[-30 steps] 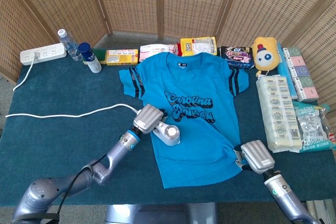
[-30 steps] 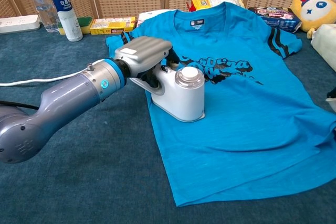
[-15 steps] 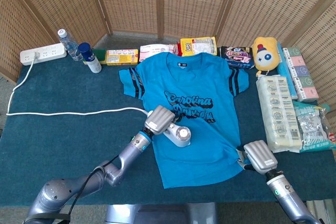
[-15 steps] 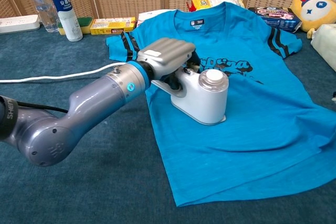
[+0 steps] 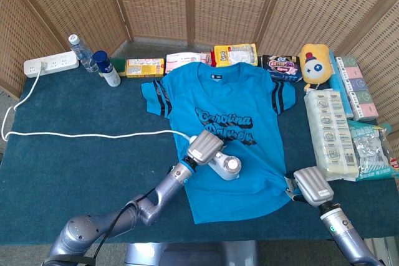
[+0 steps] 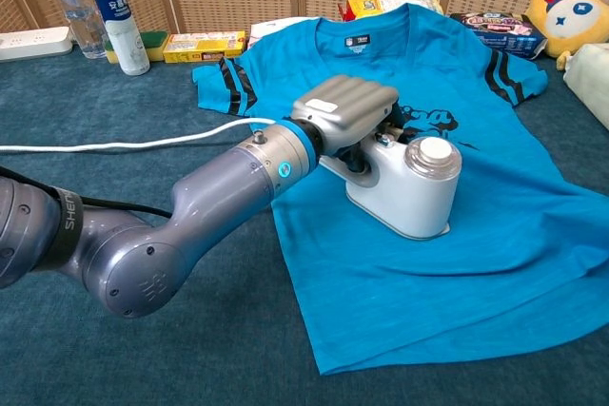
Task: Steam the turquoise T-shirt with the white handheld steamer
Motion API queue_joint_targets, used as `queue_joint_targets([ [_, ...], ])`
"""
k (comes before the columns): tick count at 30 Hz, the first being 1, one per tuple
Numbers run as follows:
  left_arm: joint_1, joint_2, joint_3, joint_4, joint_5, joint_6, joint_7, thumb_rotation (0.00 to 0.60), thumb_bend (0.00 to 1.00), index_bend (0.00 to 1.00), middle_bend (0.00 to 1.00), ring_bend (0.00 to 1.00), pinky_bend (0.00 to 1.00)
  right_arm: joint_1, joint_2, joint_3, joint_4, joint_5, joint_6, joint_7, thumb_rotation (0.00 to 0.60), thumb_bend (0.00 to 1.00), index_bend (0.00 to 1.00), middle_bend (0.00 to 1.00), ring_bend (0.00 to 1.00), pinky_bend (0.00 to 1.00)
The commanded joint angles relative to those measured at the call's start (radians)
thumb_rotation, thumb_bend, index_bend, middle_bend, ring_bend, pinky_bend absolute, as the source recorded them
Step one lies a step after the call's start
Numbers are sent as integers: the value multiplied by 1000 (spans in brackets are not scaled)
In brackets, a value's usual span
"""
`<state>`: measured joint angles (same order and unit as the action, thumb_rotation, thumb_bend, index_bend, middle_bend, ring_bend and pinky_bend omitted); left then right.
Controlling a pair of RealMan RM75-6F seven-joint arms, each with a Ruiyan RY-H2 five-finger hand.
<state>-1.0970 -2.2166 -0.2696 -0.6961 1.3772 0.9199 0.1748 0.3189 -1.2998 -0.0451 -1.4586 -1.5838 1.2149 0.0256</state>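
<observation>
The turquoise T-shirt [image 5: 240, 101] [image 6: 476, 73] lies flat on the dark blue table [image 5: 75, 172], collar toward the back. On its lower middle stands the white handheld steamer [image 5: 228, 166] [image 6: 416, 187]. My left hand [image 5: 206, 147] [image 6: 344, 111] grips the steamer's handle from the left. A white cord [image 5: 93, 134] [image 6: 124, 140] trails from it to the left. My right hand [image 5: 313, 184] sits at the shirt's lower right hem, fingers curled onto the fabric edge. The chest view does not show it.
A power strip [image 5: 51, 64], a clear bottle [image 5: 80, 51] and a blue-capped bottle [image 5: 106, 70] stand at the back left. Snack packs [image 5: 235, 54] line the back edge. A yellow plush [image 5: 313, 60] and boxed packs [image 5: 330, 132] fill the right side.
My left hand has slid the steamer rightward and toward the front across the shirt, with the cord trailing after it. The right hand has shifted slightly right at the hem.
</observation>
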Motion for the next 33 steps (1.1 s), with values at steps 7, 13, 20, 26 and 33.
queue_joint_targets([
  [7,65,93,-7,-104,-10,57,-55,600,380,745,821,759,840,6,-8,4,2,-6,-2,1,600,398,740,692,746,881],
  [13,146,212,-1,-206,-36,85,-74,600,379,744,821,759,840,10,-20,6,-4,-4,-9,-13,600,399,740,691,746,881],
  [20,231,341,22,-265,-54,105,-112,600,376,744,821,759,840,8,-28,9,-8,5,-11,-32,600,398,740,691,746,881],
  [26,273,398,45,-247,-63,96,-140,600,372,744,821,760,841,10,-34,9,-8,15,-22,-45,600,398,740,691,745,881],
  [33,291,387,51,-106,-86,52,-203,600,368,745,821,759,840,12,-36,14,-14,35,-37,-69,600,399,740,691,745,881],
])
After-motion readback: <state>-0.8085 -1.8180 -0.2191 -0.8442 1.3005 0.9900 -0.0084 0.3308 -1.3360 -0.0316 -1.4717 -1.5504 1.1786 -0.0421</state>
